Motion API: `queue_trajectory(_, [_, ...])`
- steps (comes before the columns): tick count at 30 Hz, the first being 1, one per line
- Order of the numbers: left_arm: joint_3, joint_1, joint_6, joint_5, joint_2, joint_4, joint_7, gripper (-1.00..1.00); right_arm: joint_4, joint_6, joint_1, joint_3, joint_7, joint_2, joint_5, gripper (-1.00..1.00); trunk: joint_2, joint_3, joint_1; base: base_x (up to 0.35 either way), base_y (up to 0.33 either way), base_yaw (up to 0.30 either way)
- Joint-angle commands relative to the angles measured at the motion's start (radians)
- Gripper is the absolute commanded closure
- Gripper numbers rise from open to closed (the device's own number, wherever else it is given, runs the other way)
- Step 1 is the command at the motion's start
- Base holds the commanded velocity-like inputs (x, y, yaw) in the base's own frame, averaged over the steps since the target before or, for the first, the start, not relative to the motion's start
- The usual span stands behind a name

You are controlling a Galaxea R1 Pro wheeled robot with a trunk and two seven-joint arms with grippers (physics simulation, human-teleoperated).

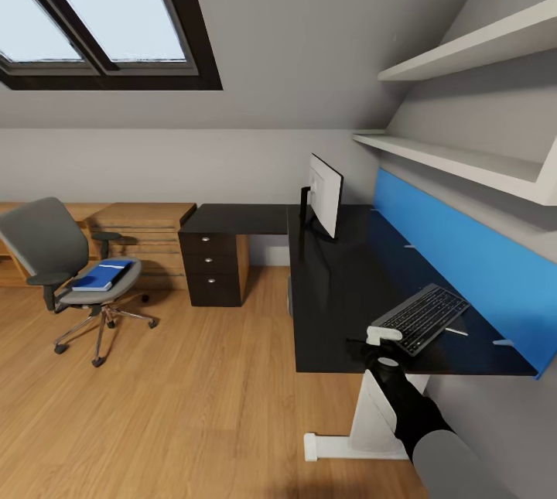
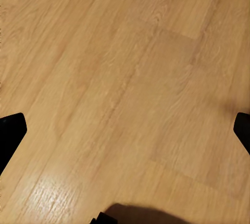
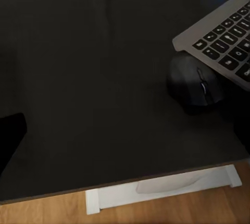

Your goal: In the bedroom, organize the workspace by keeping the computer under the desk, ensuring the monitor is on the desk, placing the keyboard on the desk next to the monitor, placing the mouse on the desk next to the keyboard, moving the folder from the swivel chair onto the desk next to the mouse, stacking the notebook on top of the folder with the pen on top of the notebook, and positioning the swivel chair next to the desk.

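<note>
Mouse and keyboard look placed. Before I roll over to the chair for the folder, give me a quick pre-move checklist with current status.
1. Mouse released on the desk: ok, it lies on the black top with nothing gripping it.
2. Mouse next to the keyboard: ok, right at its corner.
3. Keyboard next to the monitor: not ok, it sits at the desk's near end, well apart from the screen.
4. Right gripper clear of the desk: not ok, it hangs above the desk edge by the keyboard.
5. Folder on the swivel chair: ok, on the seat, a darker item on top.
6. Left gripper free: ok, fingers apart over bare floor.
</note>
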Motion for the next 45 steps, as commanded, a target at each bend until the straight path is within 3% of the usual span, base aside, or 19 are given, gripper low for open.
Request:
queue_trajectory(1, [-0.008, -0.001, -0.005, 0.009, 0.002, -0.001, 0.007, -1.0, -0.002, 0.004, 0.0, 0.005, -0.009, -0.001, -0.01, -1.0, -0.001, -0.001, 0.0, 0.0, 0.0, 0.0])
queue_trajectory(10, [-0.007, -0.001, -0.005, 0.009, 0.002, -0.001, 0.008, -1.0, -0.003, 0.004, 0.0, 0.005, -0.009, 0.0, -0.01, -1.0, -0.001, -0.001, 0.0, 0.0, 0.0, 0.0])
queue_trajectory(45, [-0.004, -0.001, -0.005, 0.01, 0.002, -0.001, 0.012, -1.0, -0.003, 0.004, 0.0, 0.004, -0.017, 0.002, -0.007, -1.0, -0.246, -0.111, 0.134, 0.0, 0.0, 0.0])
